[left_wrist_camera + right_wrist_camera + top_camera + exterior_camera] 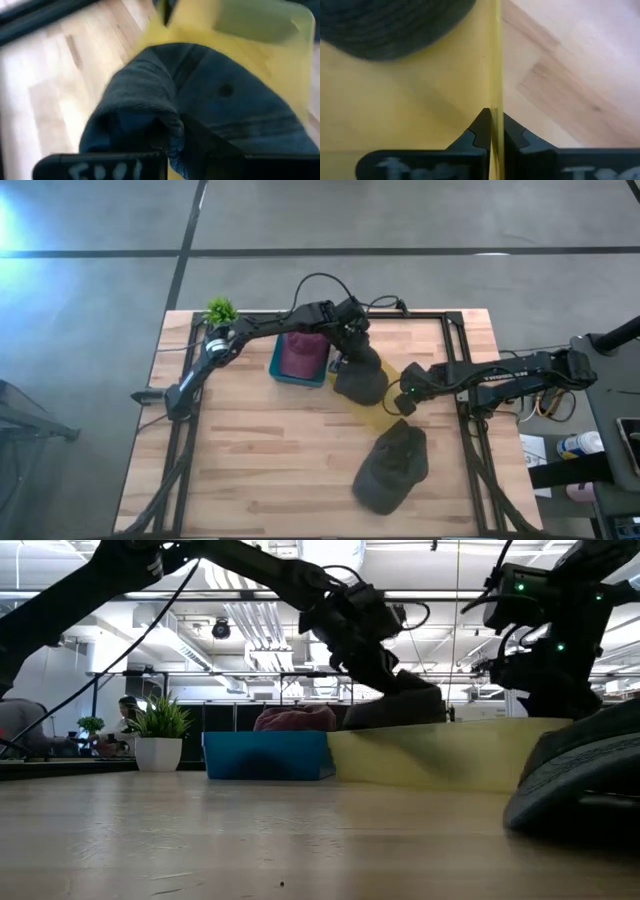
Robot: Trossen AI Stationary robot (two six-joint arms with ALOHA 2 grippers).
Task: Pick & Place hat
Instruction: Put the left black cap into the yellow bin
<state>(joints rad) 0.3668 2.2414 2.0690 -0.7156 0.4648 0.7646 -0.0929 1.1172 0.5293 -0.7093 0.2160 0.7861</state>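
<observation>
Jaws on both arms are clamped: the left gripper (352,352) pinches a fold of a dark blue-grey hat (362,380), and the right gripper (403,402) is pinched on the thin rim of a yellow bin (380,418).

From above, the wooden counter (250,460) fills the middle, with a black frame along its sides. The left arm reaches in from the left edge across a blue bin (284,370) holding a maroon hat (303,352); the right arm comes in from the right edge. The held hat hangs over the yellow bin's end nearest the blue bin. A second dark hat (392,468) lies on the bare wood nearer the front edge, just beside the yellow bin and apart from both grippers. A small potted plant (220,311) stands at the back left corner.

The low view adds what the overhead hides: the held hat (400,705) sits at the yellow bin's rim (430,755), and the blue bin (268,755) touches the yellow one side by side.

The left wrist view shows the hat's cloth (200,100) bunched between the jaws, with the yellow wall (260,30) behind it. The right wrist view shows the yellow rim (496,65) running edge-on between the closed jaws, hat on one side, wood on the other.

Wide bare wood lies along the left and front of the counter.
</observation>
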